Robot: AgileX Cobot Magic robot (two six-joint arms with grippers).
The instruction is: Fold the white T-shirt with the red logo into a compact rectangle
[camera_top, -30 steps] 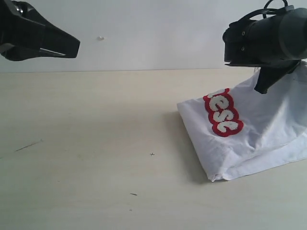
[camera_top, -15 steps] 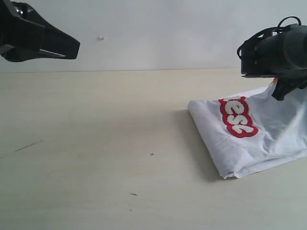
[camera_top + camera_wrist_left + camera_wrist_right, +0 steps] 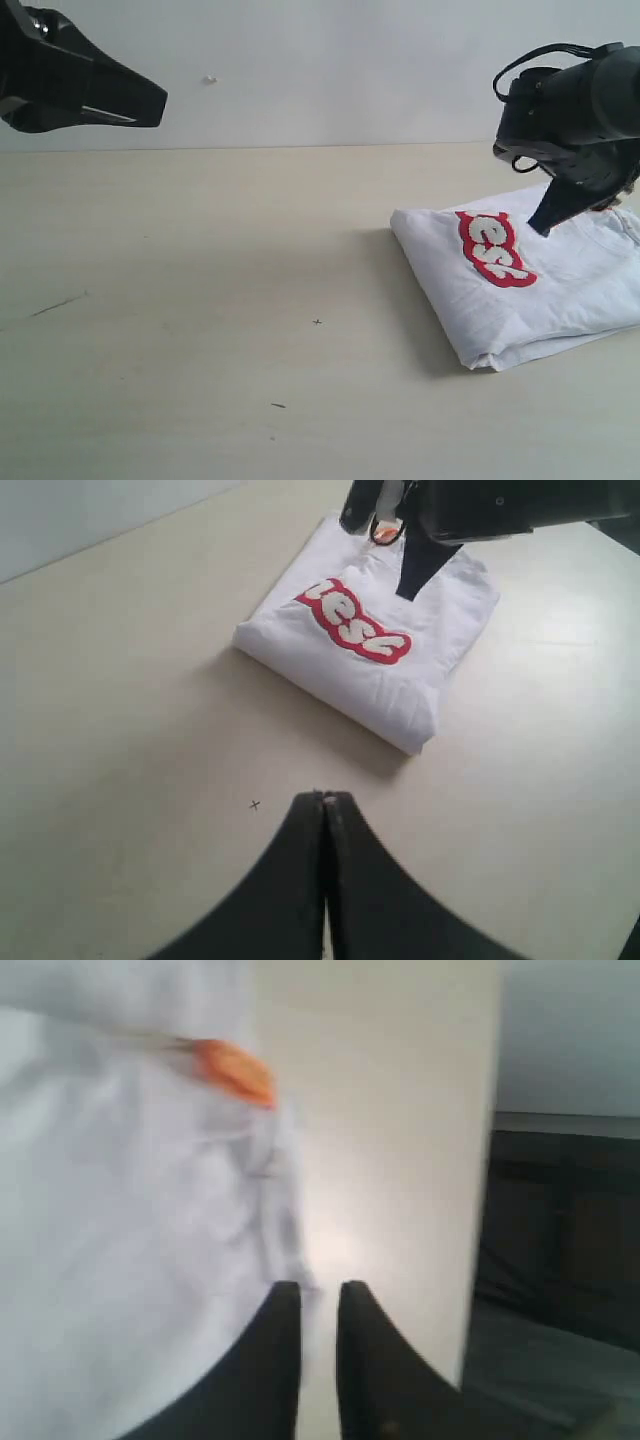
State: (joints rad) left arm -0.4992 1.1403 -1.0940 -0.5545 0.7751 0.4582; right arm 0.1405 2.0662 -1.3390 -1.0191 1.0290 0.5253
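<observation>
Nearest on the pale wooden table (image 3: 200, 250) are a few small marks, among them a tiny cross (image 3: 317, 322) and a thin dark scratch (image 3: 58, 303). Further back, on the right part of the table, lies the white T-shirt (image 3: 560, 290), folded into a thick, roughly rectangular bundle with its folded edges toward the front and the left. The red logo (image 3: 495, 248) is on the top face and runs slantwise; only a few of its white letters show. The right gripper (image 3: 318, 1290) hangs low over the far side of the bundle, near the orange neck tag (image 3: 235, 1070). Its fingers stand a narrow gap apart and the table shows between them, so it seems to hold nothing, though the picture is blurred. The left gripper (image 3: 325, 798) hovers high on the left, well apart from the shirt, with its fingers pressed together and nothing between them. Behind all is a plain white wall (image 3: 330, 70).
</observation>
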